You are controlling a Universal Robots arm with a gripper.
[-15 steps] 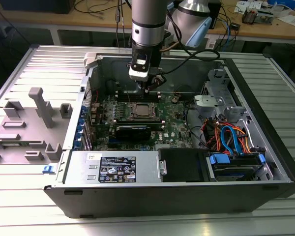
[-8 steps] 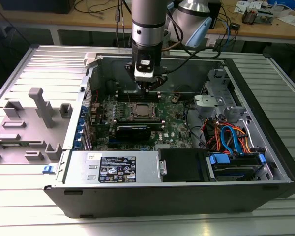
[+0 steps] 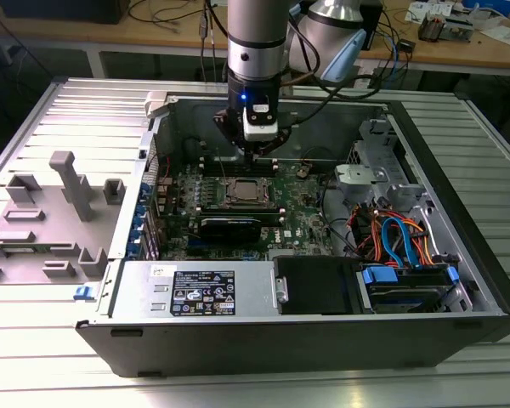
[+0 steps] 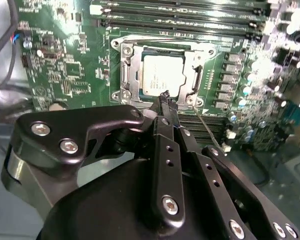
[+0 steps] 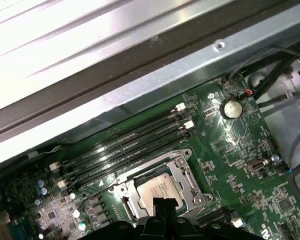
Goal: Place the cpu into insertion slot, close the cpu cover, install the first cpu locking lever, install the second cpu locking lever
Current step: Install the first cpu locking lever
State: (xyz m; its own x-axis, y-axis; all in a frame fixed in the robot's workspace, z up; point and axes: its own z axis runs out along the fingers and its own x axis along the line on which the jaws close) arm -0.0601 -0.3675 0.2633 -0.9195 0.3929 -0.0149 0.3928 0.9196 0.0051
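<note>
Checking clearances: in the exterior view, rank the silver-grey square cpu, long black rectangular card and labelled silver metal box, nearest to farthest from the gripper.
1. Silver-grey square cpu, next to the gripper.
2. Long black rectangular card, mid-board.
3. Labelled silver metal box, nearest the camera.

Even overhead light fills the open computer case (image 3: 425, 280). The ribbed table (image 3: 34, 110) glares white on the exterior view's left. In the first wrist view the case rim (image 5: 65, 30) is washed out. In the second wrist view the cpu (image 4: 162, 75) has a soft sheen.
</note>
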